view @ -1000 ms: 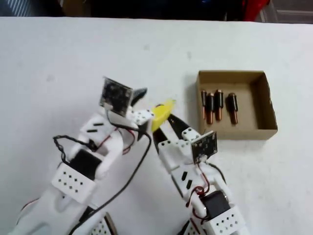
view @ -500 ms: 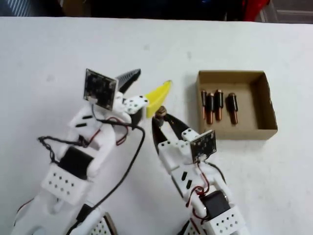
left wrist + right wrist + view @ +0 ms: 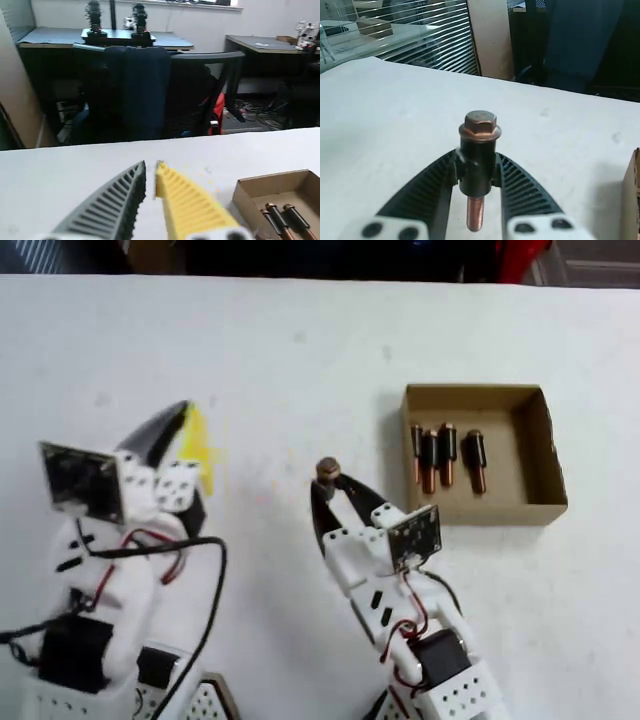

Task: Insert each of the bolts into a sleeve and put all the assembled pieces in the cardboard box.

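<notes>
My right gripper (image 3: 476,167) is shut on an assembled piece (image 3: 478,160): a copper bolt standing upright through a black sleeve, its hex head on top and its thread hanging below. From above, this piece (image 3: 327,472) sits at the tips of the right gripper (image 3: 328,486), left of the cardboard box (image 3: 530,453). Several assembled pieces (image 3: 446,456) lie side by side inside the box. My left gripper (image 3: 186,432), with one grey and one yellow finger, is shut with nothing in it, over the table's left part. In the left wrist view the left gripper (image 3: 150,176) points toward the chair.
The white tabletop (image 3: 300,350) is bare around both arms. Red and black cables (image 3: 210,580) trail from the left arm. Beyond the table's far edge stand a dark chair (image 3: 150,95) and desks.
The left arm has pulled back to the left, away from the right gripper, and its fingers have closed. The right gripper has stayed put with the assembled piece.
</notes>
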